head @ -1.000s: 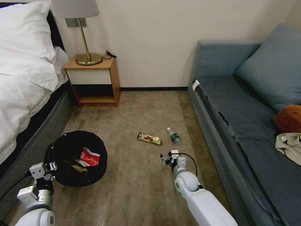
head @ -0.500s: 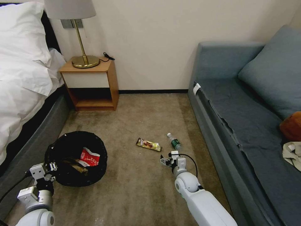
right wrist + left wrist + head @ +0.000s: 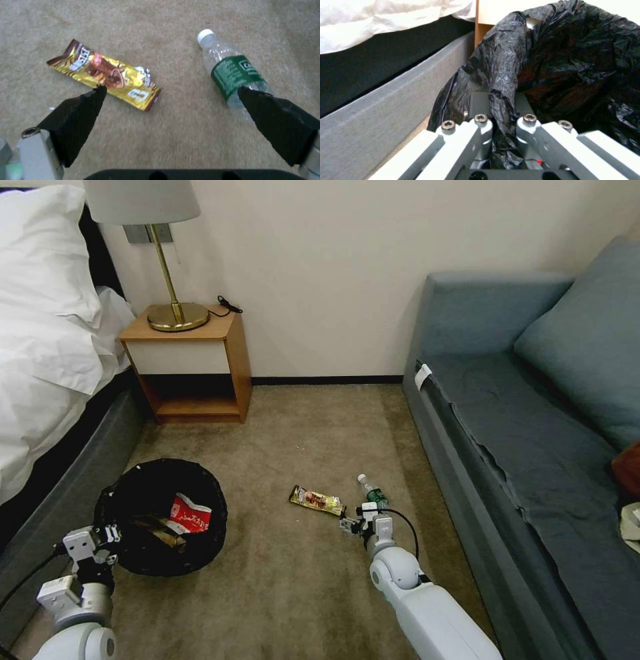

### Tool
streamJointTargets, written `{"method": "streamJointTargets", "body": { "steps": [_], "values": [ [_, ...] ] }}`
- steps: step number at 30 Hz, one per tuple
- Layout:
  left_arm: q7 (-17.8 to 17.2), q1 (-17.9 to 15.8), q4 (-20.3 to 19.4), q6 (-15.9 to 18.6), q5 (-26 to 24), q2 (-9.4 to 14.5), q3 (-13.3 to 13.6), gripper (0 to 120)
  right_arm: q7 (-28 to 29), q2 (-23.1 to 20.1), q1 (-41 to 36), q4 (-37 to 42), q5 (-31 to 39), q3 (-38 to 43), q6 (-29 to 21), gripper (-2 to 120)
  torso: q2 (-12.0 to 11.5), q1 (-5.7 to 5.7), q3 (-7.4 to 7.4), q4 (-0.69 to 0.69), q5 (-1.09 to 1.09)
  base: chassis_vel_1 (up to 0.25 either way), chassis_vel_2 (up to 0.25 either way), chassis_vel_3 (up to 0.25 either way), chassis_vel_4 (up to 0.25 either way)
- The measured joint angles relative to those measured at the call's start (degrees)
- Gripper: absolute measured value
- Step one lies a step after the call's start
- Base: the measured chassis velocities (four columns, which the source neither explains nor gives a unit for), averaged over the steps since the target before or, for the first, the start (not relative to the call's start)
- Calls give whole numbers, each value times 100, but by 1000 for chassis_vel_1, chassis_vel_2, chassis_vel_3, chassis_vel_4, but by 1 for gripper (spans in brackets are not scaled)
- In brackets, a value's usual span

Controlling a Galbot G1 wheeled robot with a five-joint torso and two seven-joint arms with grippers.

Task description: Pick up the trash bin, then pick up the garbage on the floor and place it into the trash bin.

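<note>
The left gripper [image 3: 501, 125] pinches the round black bin's black bag rim [image 3: 501, 82]. The right gripper [image 3: 171, 97], wide open, hangs over the gold bar wrapper [image 3: 106, 73] at 11 o'clock and the green-labelled bottle [image 3: 233, 72] at 1 o'clock. It needs to drop lower.

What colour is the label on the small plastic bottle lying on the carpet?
Green with white print, wrapped around the small clear plastic bottle with a white cap; the right wrist view shows it best.
</note>
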Motion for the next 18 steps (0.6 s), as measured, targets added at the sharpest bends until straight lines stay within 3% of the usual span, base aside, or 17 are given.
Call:
{"method": "streamJointTargets", "body": {
  "steps": [18],
  "values": [
    [6,-27,20,4,35,-15,26,3,-37,-37,99,-171,-9,-120,14,100,0,0,0,1,0,-87,97,93,-94]
  ]
}}
